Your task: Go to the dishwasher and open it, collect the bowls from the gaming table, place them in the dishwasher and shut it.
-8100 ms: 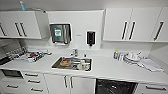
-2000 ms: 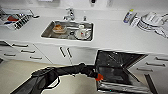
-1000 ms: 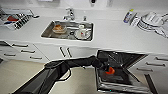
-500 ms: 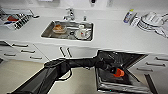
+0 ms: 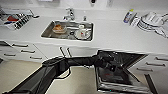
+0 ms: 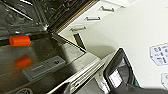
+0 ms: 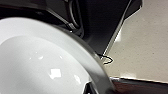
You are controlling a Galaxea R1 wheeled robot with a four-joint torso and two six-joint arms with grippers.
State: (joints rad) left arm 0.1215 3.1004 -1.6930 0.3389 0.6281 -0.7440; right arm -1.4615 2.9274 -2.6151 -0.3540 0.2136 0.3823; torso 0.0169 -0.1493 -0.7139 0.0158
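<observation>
Now, left to right:
Left arm (image 5: 75, 62): over the lowered door, pulled back slightly since a second ago; its hand's state cannot be told.
Dishwasher (image 5: 120, 75): open below the surface (image 5: 117, 37); bowls can be loaded.
Bowl (image 7: 45, 62): white, seen close at the right wrist; grasp cannot be told.

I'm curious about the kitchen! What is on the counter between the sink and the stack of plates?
In the head view, the counter between the sink and the stack of plates is mostly bare white; a bottle stands just before the plates.
</observation>
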